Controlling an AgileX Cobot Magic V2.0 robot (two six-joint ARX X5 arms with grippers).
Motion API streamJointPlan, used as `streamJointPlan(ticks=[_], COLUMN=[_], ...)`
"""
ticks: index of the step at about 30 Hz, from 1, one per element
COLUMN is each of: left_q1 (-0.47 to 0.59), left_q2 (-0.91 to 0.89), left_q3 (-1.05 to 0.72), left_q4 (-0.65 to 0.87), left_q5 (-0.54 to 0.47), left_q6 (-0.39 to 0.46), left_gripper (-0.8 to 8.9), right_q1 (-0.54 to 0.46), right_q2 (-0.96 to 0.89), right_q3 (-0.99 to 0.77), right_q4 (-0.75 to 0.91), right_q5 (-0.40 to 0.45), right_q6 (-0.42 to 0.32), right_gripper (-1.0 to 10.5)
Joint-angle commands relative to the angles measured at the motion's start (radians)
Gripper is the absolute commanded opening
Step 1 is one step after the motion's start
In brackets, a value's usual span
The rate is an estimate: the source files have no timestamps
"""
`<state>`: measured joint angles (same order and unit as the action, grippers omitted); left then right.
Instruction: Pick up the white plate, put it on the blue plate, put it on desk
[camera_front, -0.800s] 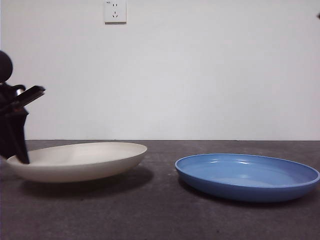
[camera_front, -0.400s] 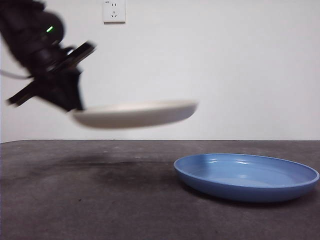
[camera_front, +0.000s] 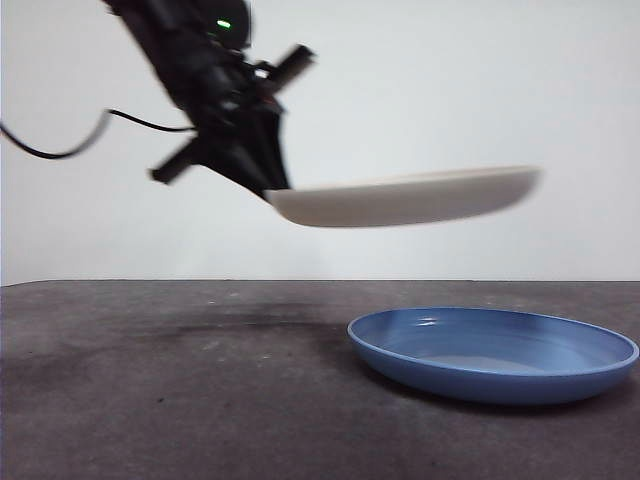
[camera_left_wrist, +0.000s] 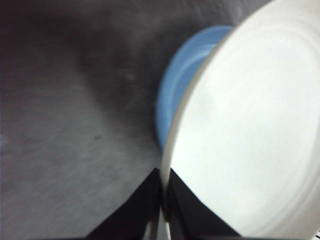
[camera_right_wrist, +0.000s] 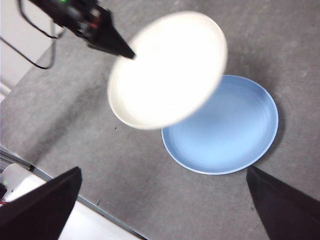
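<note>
Gripping the white plate by its rim, the left gripper has both jaws pinched tight on the edge, one above and one below, as its own wrist view shows. It carries the plate in the air, well above the counter, nearly level with the far side tipped slightly up. The blue plate sits flat on the counter with nothing in it, and in the right wrist view the white plate overlaps only one edge of it, so the carried plate looks not quite centred over its target. The right gripper waits high and apart with its jaws spread wide, holding nothing. By my reading, the pick-up is done and the carry across is well under way; what remains is bringing the white plate fully over the blue one, lowering it in, and letting go of the rim.
</note>
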<state>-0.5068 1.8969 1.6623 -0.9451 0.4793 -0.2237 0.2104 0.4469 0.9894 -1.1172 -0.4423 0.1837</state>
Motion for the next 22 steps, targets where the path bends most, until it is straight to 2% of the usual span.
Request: streamJointPlan(ticks=[1,6,12,22], left_q1=[-0.051,-0.109,-0.130,-0.129], left_q2=[0.079,0.205,0.324,0.359], left_q3=[0.082,0.204,0.316,0.327], left_q4=[-0.005,-0.026,-0.076,-0.094], left_q5=[-0.019,-0.038,-0.070,-0.079], left_q6=[-0.006,-0.006,-0.005,-0.005], left_gripper=[0.10,0.10,0.10,0.10], right_q1=[0.002,0.002,0.002,0.002], right_q2=[-0.006,-0.007,-0.007,-0.007], right_q3=[0.035,0.068,0.074,0.074], right_q4=[-0.011,-0.040,-0.044,-0.039], right_q5=[0.005,0.004,-0.002,-0.002], right_q6=[-0.001,-0.001,0.000,-0.001], right_gripper=[5.9,5.9,5.9,5.9])
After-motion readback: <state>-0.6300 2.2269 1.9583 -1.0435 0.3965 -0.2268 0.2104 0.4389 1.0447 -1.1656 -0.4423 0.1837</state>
